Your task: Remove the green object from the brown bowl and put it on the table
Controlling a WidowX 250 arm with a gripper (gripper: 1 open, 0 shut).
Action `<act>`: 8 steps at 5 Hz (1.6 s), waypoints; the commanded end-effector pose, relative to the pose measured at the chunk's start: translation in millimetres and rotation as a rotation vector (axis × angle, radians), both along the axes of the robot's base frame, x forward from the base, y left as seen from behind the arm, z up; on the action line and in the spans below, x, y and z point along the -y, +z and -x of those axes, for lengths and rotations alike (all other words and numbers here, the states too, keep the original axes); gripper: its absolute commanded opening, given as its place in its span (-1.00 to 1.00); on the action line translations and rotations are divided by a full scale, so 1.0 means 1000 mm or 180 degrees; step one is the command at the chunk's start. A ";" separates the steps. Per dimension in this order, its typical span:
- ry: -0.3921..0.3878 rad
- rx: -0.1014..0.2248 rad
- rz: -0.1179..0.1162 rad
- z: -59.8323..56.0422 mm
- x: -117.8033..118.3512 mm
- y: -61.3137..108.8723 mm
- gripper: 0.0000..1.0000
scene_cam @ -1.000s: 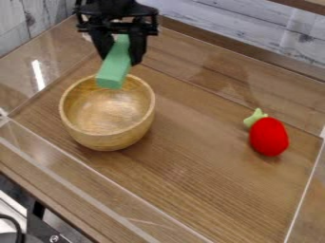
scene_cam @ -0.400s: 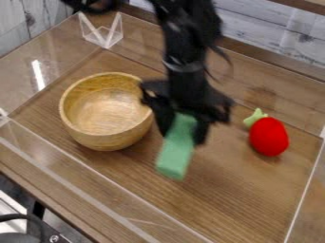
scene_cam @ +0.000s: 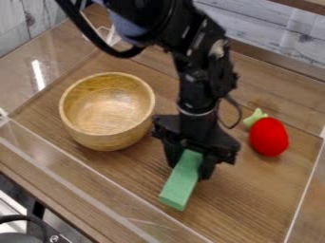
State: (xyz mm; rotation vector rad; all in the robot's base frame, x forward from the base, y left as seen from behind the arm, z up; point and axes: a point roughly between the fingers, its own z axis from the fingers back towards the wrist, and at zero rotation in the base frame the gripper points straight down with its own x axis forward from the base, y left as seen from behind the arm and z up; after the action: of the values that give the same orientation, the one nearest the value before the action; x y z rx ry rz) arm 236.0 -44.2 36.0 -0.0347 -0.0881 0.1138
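Observation:
The green object (scene_cam: 185,182), a flat light-green block, hangs tilted to the right of the brown bowl (scene_cam: 108,111), with its lower end touching or just above the table (scene_cam: 114,190). My gripper (scene_cam: 197,159) comes down from above and is shut on the block's upper end. The bowl stands at the left with nothing inside it. The black arm rises toward the top of the frame, behind the bowl's right side.
A red strawberry-like toy (scene_cam: 267,135) with a green top lies on the table to the right of the gripper. Clear acrylic walls (scene_cam: 38,152) run around the tabletop. A small clear stand sat at the back left and is now partly hidden by the arm.
The gripper carried the green block from above the bowl to the right and down. Since 0.4 s ago it shifted slightly farther right and lower, toward the tabletop.

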 end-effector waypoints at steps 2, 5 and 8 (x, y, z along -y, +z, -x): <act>-0.0045 0.0076 0.0061 -0.006 -0.021 0.000 -1.00; 0.0092 0.0074 0.0135 -0.006 -0.006 0.006 -1.00; -0.0405 0.0033 0.0135 -0.014 -0.005 0.010 -1.00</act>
State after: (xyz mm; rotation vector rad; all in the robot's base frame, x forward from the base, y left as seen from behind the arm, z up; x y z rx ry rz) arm 239.2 -39.6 37.7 -0.0789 -0.0526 -0.0154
